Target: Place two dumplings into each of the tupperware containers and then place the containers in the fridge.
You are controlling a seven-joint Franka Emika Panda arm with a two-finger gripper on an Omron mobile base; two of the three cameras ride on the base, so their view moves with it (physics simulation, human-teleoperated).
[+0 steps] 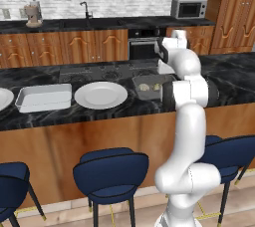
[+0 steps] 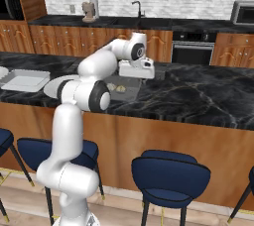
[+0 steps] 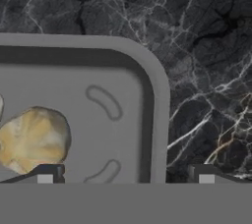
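gripper (image 3: 125, 174) wide open, holding nothing, both finger tips (image 3: 45, 174) spread far apart at the bottom of the hand view, pointing straight down at the desk (image 3: 197, 46). under it sits the grey tupperware container (image 3: 98, 100), shallow, smoky grey, rounded corner, thick rim, raised curved marks on its floor; one tip is over the container floor, the other past the rim over bare black marbled desk, so the rim edge runs between the tips. in the left base view the container's long axis runs left-right along the desk. a dumpling (image 3: 33, 137) lies on the container floor just beside the left tip, lumpy, roundish, beige-tan with yellow-brown shading, slightly longer across than tall in the hand view; touching the tip or not, cannot tell. left base view shows two dumplings (image 1: 150, 87) side by side in the grey container, just below and left of the hand. farther left of the gripper on the same desk: a round white plate (image 1: 100, 94), then the whitish tupperware container (image 1: 44, 97), long axis also left-right, well apart from the gripper.
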